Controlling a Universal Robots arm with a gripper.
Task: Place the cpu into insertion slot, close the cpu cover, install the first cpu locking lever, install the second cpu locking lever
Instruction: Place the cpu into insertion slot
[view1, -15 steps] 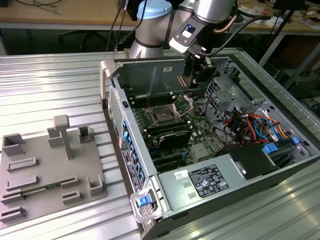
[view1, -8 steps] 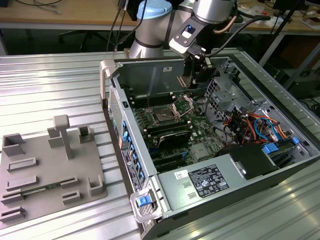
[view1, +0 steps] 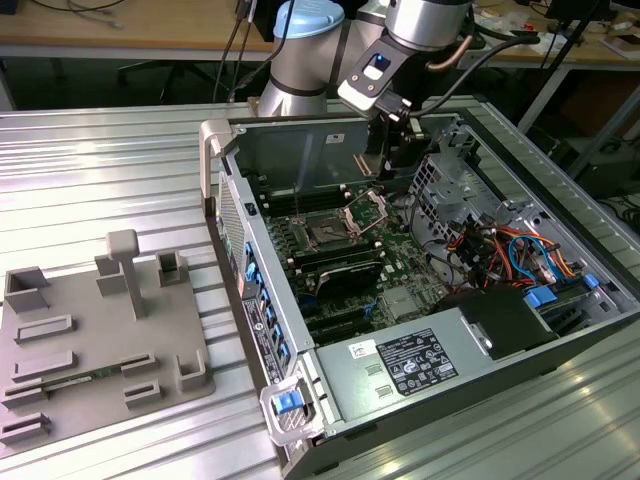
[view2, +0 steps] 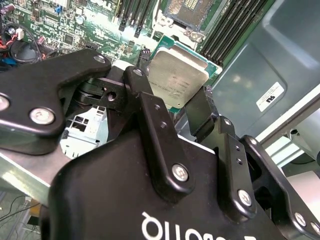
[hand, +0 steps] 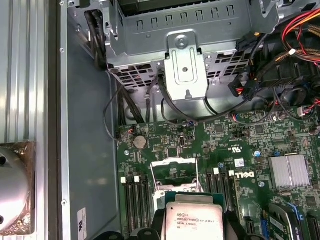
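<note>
My gripper (view2: 172, 89) is shut on the cpu (view2: 177, 77), a flat square chip with a silvery-grey top, pinched at two opposite edges by the black fingers (view2: 150, 115). In the first wrist view the cpu (hand: 192, 220) hangs above the motherboard, just short of the insertion slot (view2: 192, 11). In the exterior view the gripper (view1: 393, 165) hovers inside the open computer case, behind and above the dark-centred insertion slot (view1: 328, 233). The cpu cover (view1: 368, 207) stands tilted open beside the slot. It shows as a thin silver frame, the cpu cover (hand: 175, 167), in the first wrist view.
Long black memory slots (view1: 335, 262) flank the socket. A metal drive cage (view1: 445, 185) and coloured cables (view1: 510, 250) fill the case at the exterior view's right, and a power supply (view1: 400, 365) lies at the front. A grey fixture plate (view1: 90, 340) rests on the table at the left.
</note>
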